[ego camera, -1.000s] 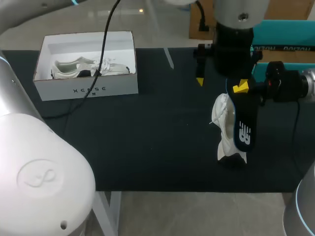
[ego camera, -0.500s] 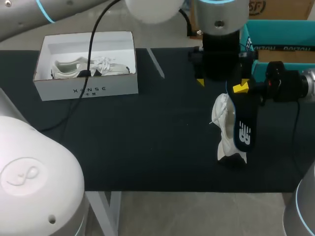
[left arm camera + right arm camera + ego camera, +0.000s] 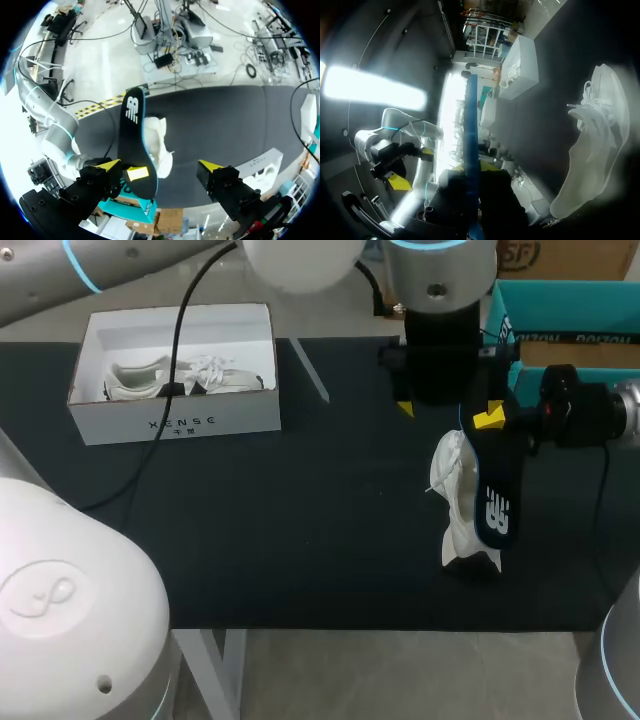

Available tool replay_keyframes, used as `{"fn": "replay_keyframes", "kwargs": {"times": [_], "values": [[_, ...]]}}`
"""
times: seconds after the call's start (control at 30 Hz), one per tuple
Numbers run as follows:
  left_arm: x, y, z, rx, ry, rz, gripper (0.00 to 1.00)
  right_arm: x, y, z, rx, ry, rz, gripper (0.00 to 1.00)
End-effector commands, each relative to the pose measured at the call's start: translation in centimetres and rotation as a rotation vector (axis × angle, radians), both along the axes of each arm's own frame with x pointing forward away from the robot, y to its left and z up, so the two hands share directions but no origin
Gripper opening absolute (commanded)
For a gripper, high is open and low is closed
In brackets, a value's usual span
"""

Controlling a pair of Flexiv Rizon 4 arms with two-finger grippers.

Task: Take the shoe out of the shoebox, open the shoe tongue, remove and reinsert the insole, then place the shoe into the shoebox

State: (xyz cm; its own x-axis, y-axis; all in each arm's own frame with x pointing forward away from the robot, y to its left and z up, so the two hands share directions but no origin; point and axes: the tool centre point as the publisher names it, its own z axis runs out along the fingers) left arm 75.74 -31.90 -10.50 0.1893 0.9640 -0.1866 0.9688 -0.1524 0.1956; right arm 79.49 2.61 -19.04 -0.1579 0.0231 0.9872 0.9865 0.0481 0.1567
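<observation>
Right gripper (image 3: pixel 488 419) pinched the dark insole (image 3: pixel 494 495) by one end, just beside the white shoe (image 3: pixel 457 503) on the table (image 3: pixel 300 540). I saw my left gripper (image 3: pixel 159 165) spread wide above both, with the shoebox (image 3: pixel 175 422) well apart.

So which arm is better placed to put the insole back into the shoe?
Right. The right gripper is shut on the insole, which hangs close beside the shoe. The left gripper is open, holding nothing.
</observation>
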Motion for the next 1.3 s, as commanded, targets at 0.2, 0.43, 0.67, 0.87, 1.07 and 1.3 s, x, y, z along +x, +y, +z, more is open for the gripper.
{"fn": "replay_keyframes", "kwargs": {"times": [0.2,0.43,0.67,0.87,1.07,1.3], "values": [[0.0,0.1,-0.1,-0.002,-0.002,-0.001,1.0,0.0,0.0,0.0,-0.002,0.001,0.0,0.0],[0.0,0.0,0.1,-0.018,-0.019,0.0,1.0,0.0,0.0,0.0,-0.002,0.001,0.0,0.0],[-0.5,0.7,1.8,-0.421,-0.02,0.027,1.0,0.0,0.0,0.0,-0.002,0.001,0.0,0.0],[-0.8,3.2,1.7,-0.853,0.08,0.025,1.0,0.0,0.0,0.0,-0.002,0.001,0.0,0.0],[-0.9,5.4,0.1,-1.143,0.151,-0.004,1.0,0.0,0.0,0.0,-0.002,0.001,0.0,0.0],[-1.6,6.7,-2.3,-1.412,0.211,-0.125,1.0,0.0,0.0,0.0,-0.002,0.001,0.0,0.0]]}}
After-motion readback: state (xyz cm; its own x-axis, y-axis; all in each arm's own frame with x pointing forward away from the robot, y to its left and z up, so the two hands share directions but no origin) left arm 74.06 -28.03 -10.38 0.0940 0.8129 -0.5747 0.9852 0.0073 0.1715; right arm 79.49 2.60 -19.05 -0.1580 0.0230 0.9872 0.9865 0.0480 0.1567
